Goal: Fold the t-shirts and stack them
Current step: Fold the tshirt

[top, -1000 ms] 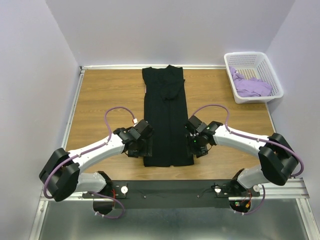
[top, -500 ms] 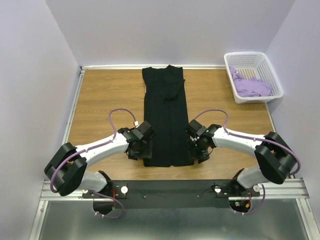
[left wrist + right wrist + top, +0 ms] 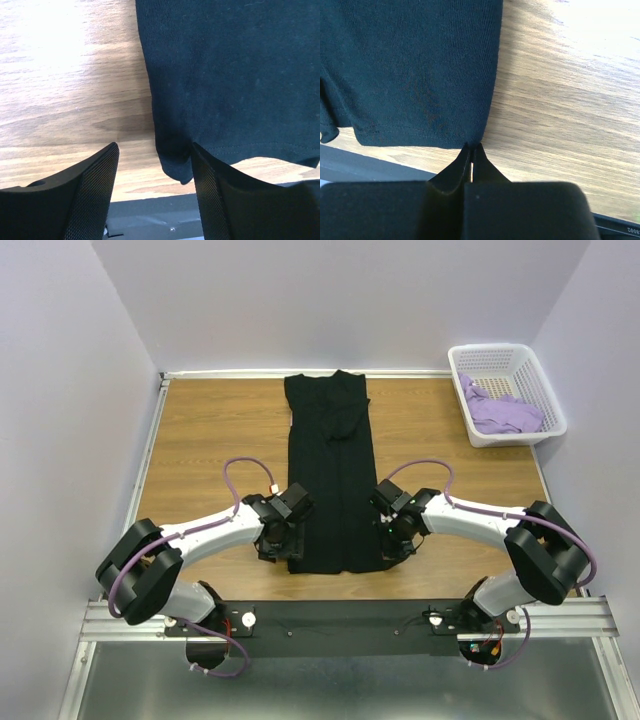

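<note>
Right claw (image 3: pixel 471 146) newly closed at black t-shirt (image 3: pixel 415 65)

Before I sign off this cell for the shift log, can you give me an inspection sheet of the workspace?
Surface: wooden table, no spills seen.
Job's things: black t-shirt folded into a long strip down the middle; lavender t-shirt bunched in the white basket at the far right.
Clutter: nothing seen.
Grippers: left gripper open, fingers either side of the shirt's near-left hem corner; right gripper shut at the near-right hem corner.
Cables: purple cables loop off each arm over the table.
Surroundings: pale walls on three sides; metal rail at the near edge.
</note>
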`<state>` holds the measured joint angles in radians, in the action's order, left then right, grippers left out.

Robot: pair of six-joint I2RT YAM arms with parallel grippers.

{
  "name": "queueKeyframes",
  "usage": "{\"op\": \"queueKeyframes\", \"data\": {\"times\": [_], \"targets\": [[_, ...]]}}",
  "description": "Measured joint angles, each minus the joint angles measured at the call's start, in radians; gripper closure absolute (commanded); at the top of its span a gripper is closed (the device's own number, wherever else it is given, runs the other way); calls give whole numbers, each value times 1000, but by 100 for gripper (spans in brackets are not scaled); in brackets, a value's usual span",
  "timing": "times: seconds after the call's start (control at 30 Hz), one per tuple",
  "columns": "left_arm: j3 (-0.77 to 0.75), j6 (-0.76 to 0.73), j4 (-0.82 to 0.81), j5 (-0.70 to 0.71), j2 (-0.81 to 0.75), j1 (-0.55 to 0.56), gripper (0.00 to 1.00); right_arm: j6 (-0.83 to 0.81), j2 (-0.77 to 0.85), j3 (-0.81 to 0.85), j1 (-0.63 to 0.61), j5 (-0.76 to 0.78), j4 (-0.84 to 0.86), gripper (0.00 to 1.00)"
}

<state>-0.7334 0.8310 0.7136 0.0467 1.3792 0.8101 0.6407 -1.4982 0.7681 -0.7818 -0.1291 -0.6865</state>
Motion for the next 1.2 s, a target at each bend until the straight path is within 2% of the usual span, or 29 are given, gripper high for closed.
{"op": "queueKeyframes", "data": {"times": [0.2,0.27,0.83,0.97,1.07,1.1,1.13,1.2], "targets": [[-14,11,23,3,0,5,39,-11,0,0,0,-2,0,99],[-13,14,29,3,2,11,45,-14,0,0,0,-3,0,99],[-34,34,51,1,69,72,48,-25,2,0,0,-3,1,99],[-61,33,67,2,101,84,60,-25,3,0,0,-3,1,99],[-77,37,68,-1,118,100,82,-25,5,0,0,-3,1,99],[-79,35,61,-6,121,105,96,-25,6,0,0,-3,1,99],[-80,39,60,-7,121,109,100,-24,7,0,0,-3,1,99],[-80,38,54,-11,120,116,100,-24,11,0,0,-3,1,99]]}}
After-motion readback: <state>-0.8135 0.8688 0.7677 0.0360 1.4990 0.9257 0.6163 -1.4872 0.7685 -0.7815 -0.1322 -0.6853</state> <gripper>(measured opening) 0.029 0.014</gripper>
